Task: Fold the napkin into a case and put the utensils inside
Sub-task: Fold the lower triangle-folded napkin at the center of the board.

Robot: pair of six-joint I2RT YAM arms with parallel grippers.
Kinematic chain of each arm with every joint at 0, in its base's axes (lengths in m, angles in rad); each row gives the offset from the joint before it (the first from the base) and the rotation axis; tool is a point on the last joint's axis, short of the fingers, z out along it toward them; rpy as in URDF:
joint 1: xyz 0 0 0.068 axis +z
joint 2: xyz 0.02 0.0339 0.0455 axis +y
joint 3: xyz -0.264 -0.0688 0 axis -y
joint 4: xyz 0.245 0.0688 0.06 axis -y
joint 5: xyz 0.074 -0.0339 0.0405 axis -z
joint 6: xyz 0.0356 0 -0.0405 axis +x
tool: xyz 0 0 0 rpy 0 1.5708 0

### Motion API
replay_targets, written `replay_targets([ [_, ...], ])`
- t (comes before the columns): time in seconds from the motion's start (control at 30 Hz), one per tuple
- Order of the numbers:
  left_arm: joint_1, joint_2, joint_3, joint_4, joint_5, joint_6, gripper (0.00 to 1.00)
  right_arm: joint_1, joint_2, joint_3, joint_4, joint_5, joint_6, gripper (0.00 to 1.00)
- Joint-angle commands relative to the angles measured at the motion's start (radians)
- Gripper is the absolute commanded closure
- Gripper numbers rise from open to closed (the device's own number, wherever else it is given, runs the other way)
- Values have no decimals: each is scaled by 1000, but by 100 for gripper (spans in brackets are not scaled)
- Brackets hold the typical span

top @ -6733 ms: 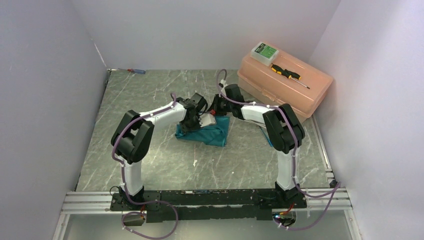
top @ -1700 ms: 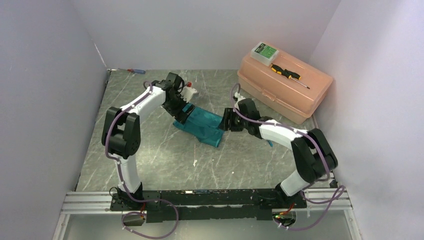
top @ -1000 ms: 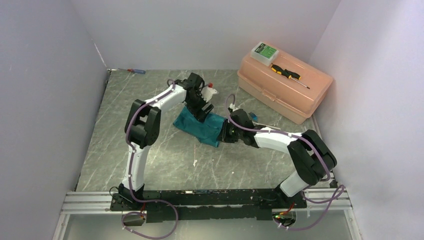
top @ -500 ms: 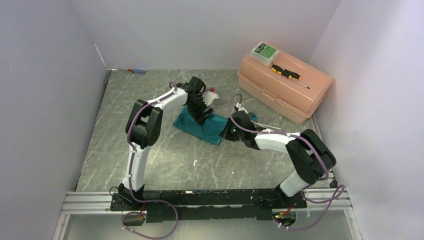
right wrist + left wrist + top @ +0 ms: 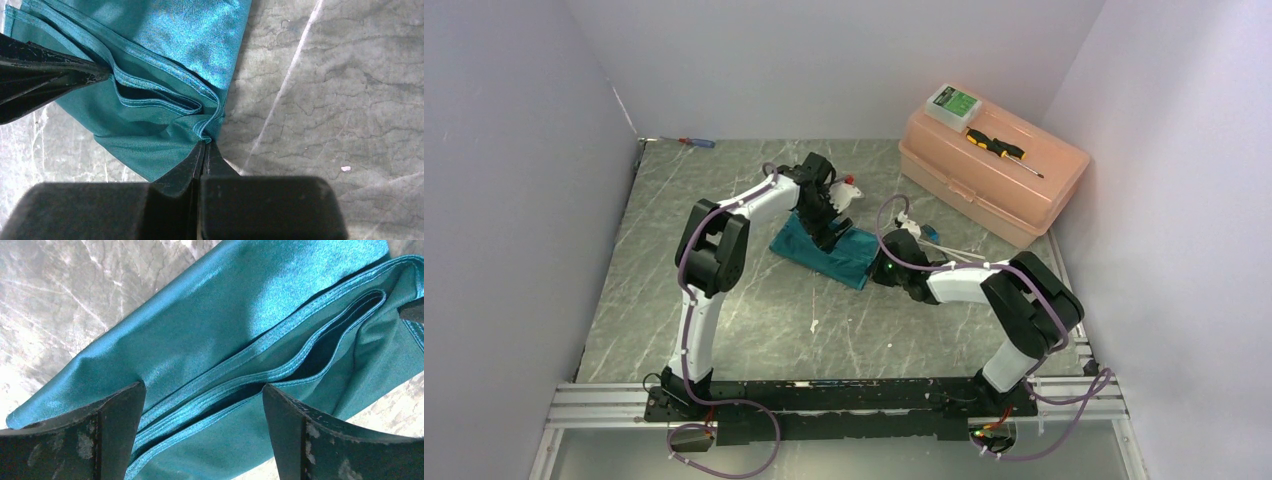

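The napkin (image 5: 210, 330) is folded, utensils (image 5: 932, 238) not yet inside; left gripper (image 5: 204, 440) wide open and empty, right gripper (image 5: 203, 150) pinching its corner.

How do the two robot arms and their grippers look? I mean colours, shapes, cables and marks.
The left arm and right arm have white links between bulky black joints. A thin purple cable runs along each. A small green light glows near the right wrist. The left gripper and right gripper have flat black tapering fingers; the left's bear pale scuffs.
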Motion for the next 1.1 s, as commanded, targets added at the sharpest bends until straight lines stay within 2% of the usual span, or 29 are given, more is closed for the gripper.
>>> replay_targets([
  [0.0,9,-83,42,-40,-8,1,6,12,21,-12,9,26,1,100],
  [0.33,9,-265,-18,-131,41,-54,6,24,-2,-25,-11,41,10,100],
  [0.5,-19,-320,-179,-137,134,-90,7,26,-13,-46,-14,52,21,100],
  [0.67,-74,-333,-360,-7,79,-142,11,32,-15,-51,-11,46,29,100],
  [0.8,-79,-293,-385,101,-6,-174,13,34,-17,-40,-20,29,31,99],
  [0.9,-80,-251,-354,98,-30,-177,15,33,-37,-23,-57,11,28,88],
  [1.07,-84,-241,-362,87,-75,-172,17,-19,-137,23,-154,-35,-38,45],
])
